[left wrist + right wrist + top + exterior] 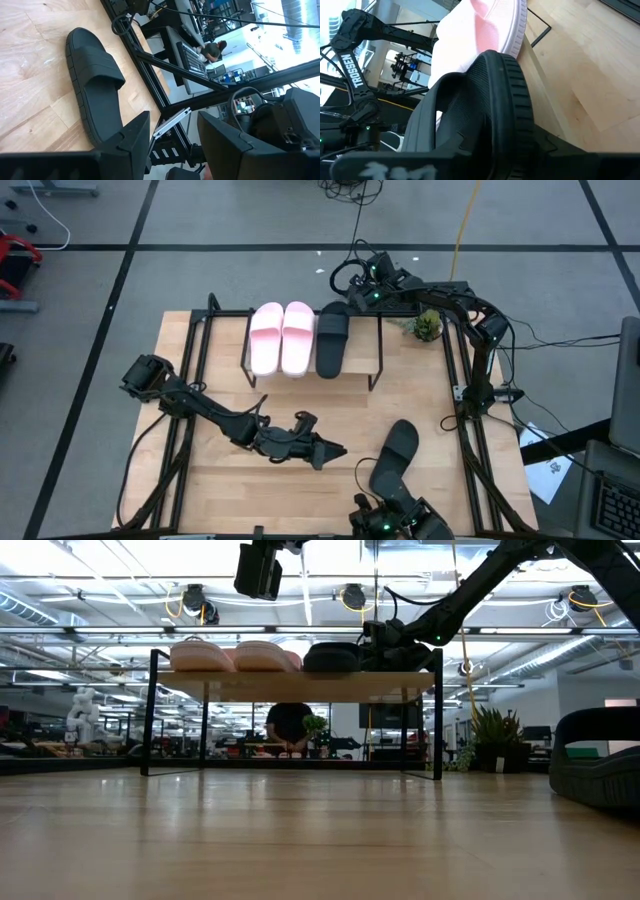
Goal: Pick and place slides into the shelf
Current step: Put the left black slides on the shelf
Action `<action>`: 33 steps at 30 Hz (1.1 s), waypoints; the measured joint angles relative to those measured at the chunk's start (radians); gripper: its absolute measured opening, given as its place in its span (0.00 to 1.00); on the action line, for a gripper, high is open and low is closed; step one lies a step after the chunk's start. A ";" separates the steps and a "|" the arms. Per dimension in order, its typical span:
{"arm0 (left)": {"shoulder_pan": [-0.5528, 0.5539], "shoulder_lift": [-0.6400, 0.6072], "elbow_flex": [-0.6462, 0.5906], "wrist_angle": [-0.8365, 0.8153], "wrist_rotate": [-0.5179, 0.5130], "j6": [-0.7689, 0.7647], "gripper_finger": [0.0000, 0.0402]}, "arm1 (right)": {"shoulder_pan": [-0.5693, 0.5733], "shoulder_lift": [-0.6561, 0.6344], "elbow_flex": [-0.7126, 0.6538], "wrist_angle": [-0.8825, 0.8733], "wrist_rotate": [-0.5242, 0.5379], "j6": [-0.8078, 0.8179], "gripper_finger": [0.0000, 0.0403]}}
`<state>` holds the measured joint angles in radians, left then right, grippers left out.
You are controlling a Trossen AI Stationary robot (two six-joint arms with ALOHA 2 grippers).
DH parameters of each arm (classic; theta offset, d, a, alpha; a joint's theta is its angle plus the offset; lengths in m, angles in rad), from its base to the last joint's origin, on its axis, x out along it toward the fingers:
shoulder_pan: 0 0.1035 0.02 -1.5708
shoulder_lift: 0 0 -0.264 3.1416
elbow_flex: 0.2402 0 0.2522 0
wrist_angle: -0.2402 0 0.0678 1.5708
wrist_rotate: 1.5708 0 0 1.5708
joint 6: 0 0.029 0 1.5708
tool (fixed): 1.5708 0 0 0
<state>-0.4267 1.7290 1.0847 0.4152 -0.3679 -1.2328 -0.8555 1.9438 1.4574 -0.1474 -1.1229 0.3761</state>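
Overhead view of the table. The shelf [225, 330] stands at the far edge, carrying the pink pair [281, 336] side by side and one black slide [332, 338] just beside them. The right gripper [352, 298] is at the far end of that black slide; in the right wrist view the slide [485, 105] fills the space directly ahead of the fingers, which appear to be closed on its end, though the contact itself is hidden. The second black slide [394, 458] lies on the tabletop [230, 480] near the front right. The left gripper [333, 452] hovers near it, fingers spread and empty, the slide [95, 90] lying just beyond the fingertips.
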 joint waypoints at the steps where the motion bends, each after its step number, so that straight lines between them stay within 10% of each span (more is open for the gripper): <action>1: 0.000 0.000 0.000 0.000 0.000 0.002 0.41 | 0.000 0.000 0.000 0.000 0.000 -0.002 0.21; 33: 0.001 0.000 0.000 0.000 0.000 0.006 0.41 | 0.000 0.000 0.000 0.005 0.075 -0.086 0.42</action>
<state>-0.4259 1.7290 1.0847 0.4152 -0.3679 -1.2270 -0.8555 1.9438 1.4570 -0.1423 -1.0479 0.2901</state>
